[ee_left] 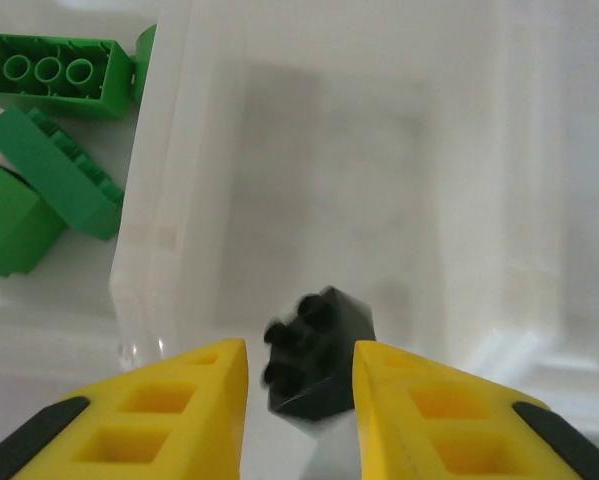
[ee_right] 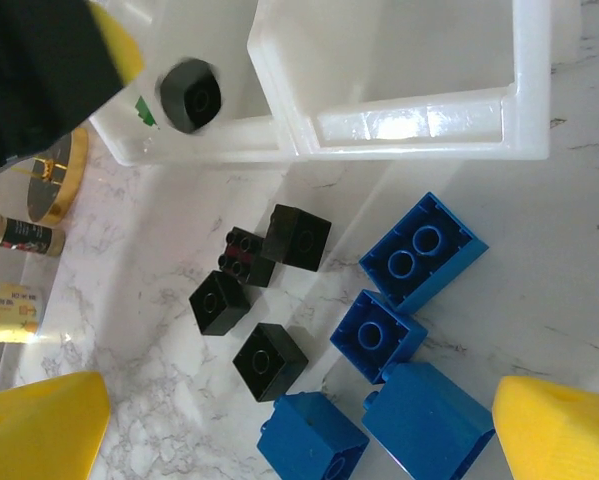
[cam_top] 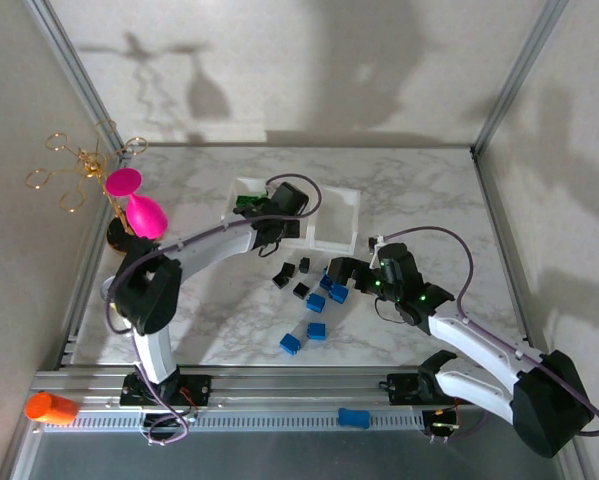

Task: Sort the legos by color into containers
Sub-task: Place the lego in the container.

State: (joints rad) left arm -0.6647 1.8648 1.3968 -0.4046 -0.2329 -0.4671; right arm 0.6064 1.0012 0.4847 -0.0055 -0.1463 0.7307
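My left gripper (ee_left: pixel 299 400) hangs over the middle container of the white tray (cam_top: pixel 357 215), its jaws slightly parted. A blurred black lego (ee_left: pixel 324 350) sits loose just past its fingertips, with a gap on the left side. The same lego (ee_right: pixel 189 95) shows above the tray from the right wrist. Green legos (ee_left: pixel 59 175) lie in the left container. My right gripper (ee_right: pixel 299 440) stands wide open above loose blue legos (ee_right: pixel 389 335) and black legos (ee_right: pixel 269 360) on the marble. In the top view it is (cam_top: pixel 344 280) in front of the tray.
The right container (ee_right: pixel 409 125) holds nothing. A pink object on a gold wire stand (cam_top: pixel 144 213) stands left of the tray. An orange cylinder (cam_top: pixel 49 407) and one blue brick (cam_top: pixel 353 418) rest on the front rail.
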